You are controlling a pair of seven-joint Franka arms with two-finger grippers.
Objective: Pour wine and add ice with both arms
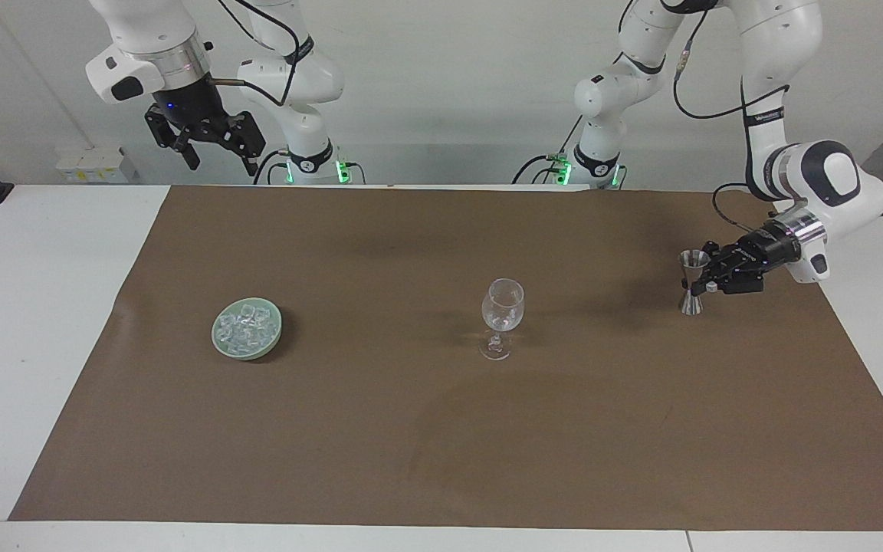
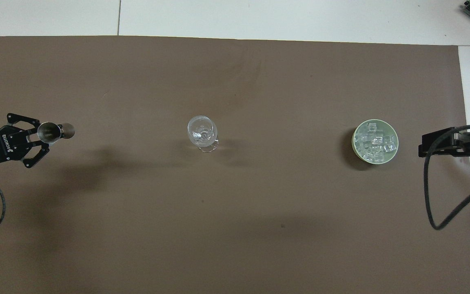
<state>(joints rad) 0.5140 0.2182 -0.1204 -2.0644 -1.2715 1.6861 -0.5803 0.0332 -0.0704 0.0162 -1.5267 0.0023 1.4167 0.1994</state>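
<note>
Brown paper is covering our white table [image 1: 43,322]. We're seeing the heap of clear ice cubes [image 1: 245,325] sitting in a pale green bowl [image 1: 219,343] toward the right arm's end, well apart from the clear stemmed wine glass [image 1: 501,314]. Our left gripper [image 1: 706,277] is clamping a silver hourglass-shaped jigger [image 1: 692,282] upright, probably setting it down. Our right gripper [image 1: 210,143] is waiting, jaws spread; the ice looks next.
</note>
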